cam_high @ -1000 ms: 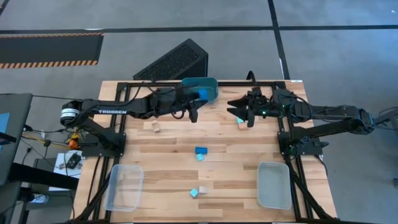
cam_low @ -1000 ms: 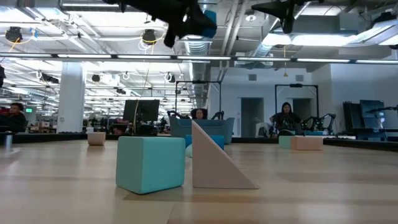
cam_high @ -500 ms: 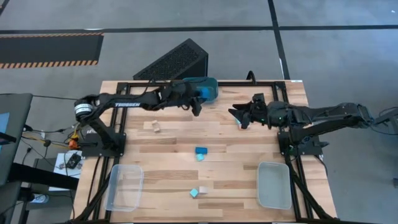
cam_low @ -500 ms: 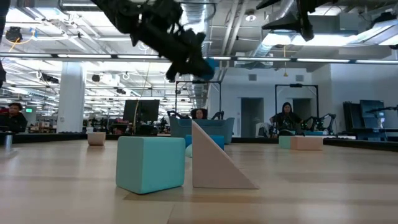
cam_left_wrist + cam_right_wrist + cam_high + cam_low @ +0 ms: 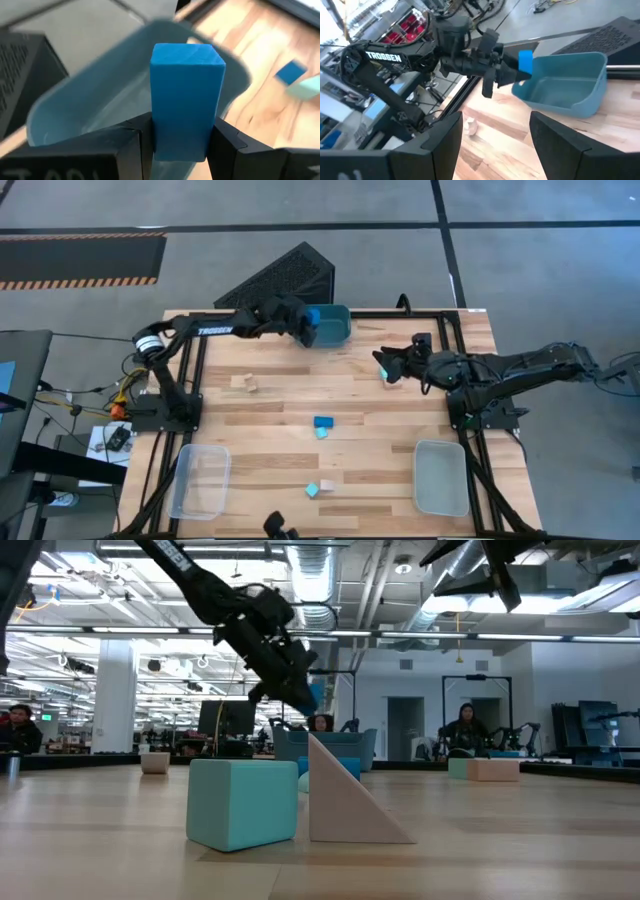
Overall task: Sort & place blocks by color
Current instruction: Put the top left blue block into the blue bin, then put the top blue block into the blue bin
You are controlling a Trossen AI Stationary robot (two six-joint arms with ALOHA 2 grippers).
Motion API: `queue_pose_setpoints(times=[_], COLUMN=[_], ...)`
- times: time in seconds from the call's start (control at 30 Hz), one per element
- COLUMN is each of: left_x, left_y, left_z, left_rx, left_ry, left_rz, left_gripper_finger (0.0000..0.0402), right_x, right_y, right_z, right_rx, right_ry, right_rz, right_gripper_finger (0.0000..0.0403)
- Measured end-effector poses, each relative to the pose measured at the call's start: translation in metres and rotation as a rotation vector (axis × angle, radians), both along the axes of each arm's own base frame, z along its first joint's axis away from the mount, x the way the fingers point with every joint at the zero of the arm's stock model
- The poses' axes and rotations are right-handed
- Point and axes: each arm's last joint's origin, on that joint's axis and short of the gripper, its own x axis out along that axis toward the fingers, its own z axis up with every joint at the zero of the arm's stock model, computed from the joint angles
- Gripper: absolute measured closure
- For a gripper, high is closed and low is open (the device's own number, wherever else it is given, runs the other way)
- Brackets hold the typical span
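Note:
My left gripper (image 5: 303, 323) is shut on a blue block (image 5: 186, 100) at the far edge, over the left part of the teal bin (image 5: 335, 328). The right wrist view shows that block (image 5: 525, 61) beside the bin (image 5: 567, 85). My right gripper (image 5: 495, 145) is open and hovers over the table's right part (image 5: 386, 364), close to a teal and tan block (image 5: 388, 378). A tan block (image 5: 245, 383) lies left. A blue and a teal block (image 5: 322, 426) lie mid-table. A teal cube (image 5: 243, 803) and a tan wedge (image 5: 350, 795) rest near the near edge. My left gripper pinches the blue block between its two fingers (image 5: 125, 145) on two opposite side faces, at one end (image 5: 182, 145). The rest of the long block sticks out past the fingertips. It is lifted clear, above the inside of the teal bin (image 5: 100, 105).
A clear bin and a grey bin sit near the near edge, one left (image 5: 200, 480) and one right (image 5: 440, 477). A dark slatted box (image 5: 280, 280) lies beyond the far edge. Bare wood lies between the blocks. People sit in the room behind (image 5: 462, 730).
My left gripper, still shut on the blue block, has moved down to the teal bin's left part. My right arm has lowered slightly. The blocks on the table have stayed put.

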Motion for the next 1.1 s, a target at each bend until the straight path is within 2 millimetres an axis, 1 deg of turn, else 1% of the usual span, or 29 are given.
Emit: queue_pose_setpoints(times=[0.1,0.2,0.4,0.53,0.77,0.83,0.93,1.1], left_x=[0.006,0.011,0.028,0.035,0.034,0.031,0.028,0.029], left_y=[0.007,0.013,0.029,0.033,0.032,0.03,0.02,-0.017], left_z=[-0.006,-0.011,-0.009,-0.004,0.005,0.013,0.031,0.064], left_rx=[-0.055,-0.069,-0.049,-0.053,-0.071,-0.085,-0.075,0.071], left_ry=[0.077,0.171,0.256,0.249,0.291,0.287,0.239,0.19], left_rz=[0.007,-0.017,-0.03,-0.038,-0.051,-0.035,0.003,0.012], left_gripper_finger=[0.0292,0.0292,0.0287,0.0262,0.0207,0.0198,0.0193,0.0198], right_x=[0.0,-0.002,-0.005,-0.004,-0.007,-0.009,-0.012,-0.014], right_y=[0.0,-0.002,-0.002,0.0,-0.004,-0.008,-0.015,-0.027], right_z=[-0.001,-0.006,-0.014,-0.015,-0.018,-0.017,-0.015,-0.012], right_rx=[0.005,0.029,0.091,0.097,0.074,0.06,0.05,0.044], right_ry=[0.01,0.041,0.087,0.095,0.148,0.154,0.164,0.194], right_rz=[-0.005,-0.019,-0.045,-0.039,-0.052,-0.056,-0.045,0.051], right_gripper_finger=[0.0147,0.0147,0.0147,0.0147,0.0147,0.0147,0.0147,0.0147])
